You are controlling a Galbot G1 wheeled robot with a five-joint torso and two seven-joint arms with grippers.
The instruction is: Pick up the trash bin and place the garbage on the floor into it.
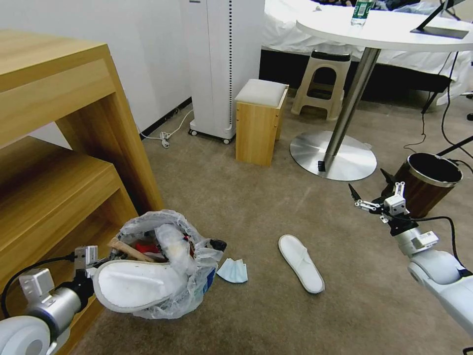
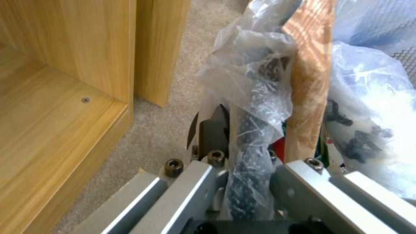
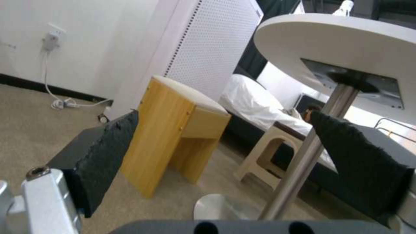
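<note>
While the left gripper [image 1: 101, 259] clamps the plastic-lined rim of the trash bin [image 1: 162, 266], we see the bin held low beside the wooden shelf unit [image 1: 59, 148], stuffed with a white slipper [image 1: 133, 286], a wooden stick [image 1: 129, 250] and red wrappers [image 1: 145, 246]. In the left wrist view the fingers [image 2: 212, 130] sit either side of the bagged rim [image 2: 249, 152], closed on it. On the floor [image 1: 236, 207] we note a light-blue mask [image 1: 233, 271] just beside the bin, and a second white slipper [image 1: 300, 263] farther to the right. The right gripper [image 1: 369, 190] hovers well apart from that slipper, above and to its right, jaws spread wide and holding nothing, near the brown bin [image 1: 428, 182]. The right wrist view shows its pads [image 3: 108, 152] wide apart.
</note>
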